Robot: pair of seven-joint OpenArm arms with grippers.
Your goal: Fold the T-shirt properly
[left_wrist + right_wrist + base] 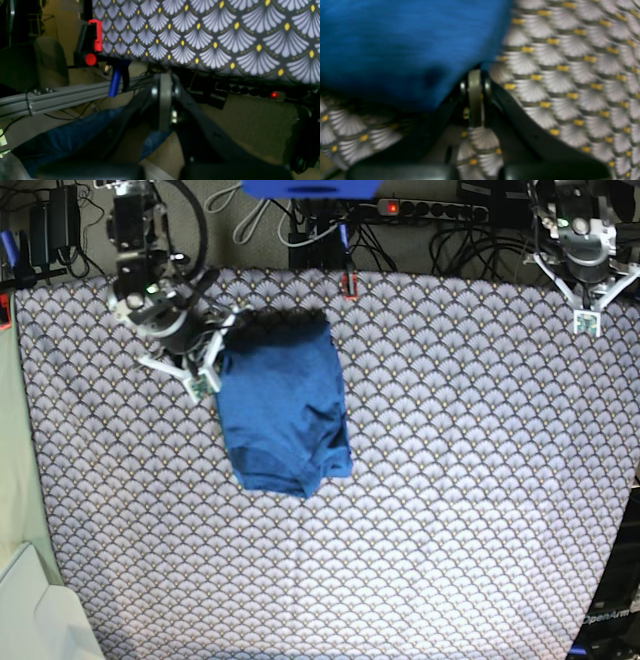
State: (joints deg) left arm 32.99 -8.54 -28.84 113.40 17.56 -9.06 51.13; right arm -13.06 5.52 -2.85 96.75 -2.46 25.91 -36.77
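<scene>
The scallop-patterned table cover [450,510] fills nearly the whole base view, purple-grey fans with small yellow dots, running off the bottom edge. On its upper left part lies the T-shirt [283,405], plain medium blue, folded into a compact, roughly rectangular bundle. Its top edge is straight and in shadow, its lower edge is rounded and uneven, with one corner sticking out at lower right; no sleeves show.

The right gripper [203,383] sits just beside the shirt's upper left edge, well above the cover. In the right wrist view its jaws are drawn together, the blue fabric [395,45] lying right at the tips; the picture is blurred, so whether any cloth is pinched cannot be told.

The left gripper [586,320] hangs at the far upper corner, well apart from the shirt, its jaws together on nothing. Its wrist view looks past the cover's edge [225,37] to an aluminium rail [62,100], a red and black clamp [91,43] and a power strip [250,91] with a red light; a dark blue shape at lower left there is too dim to identify
</scene>
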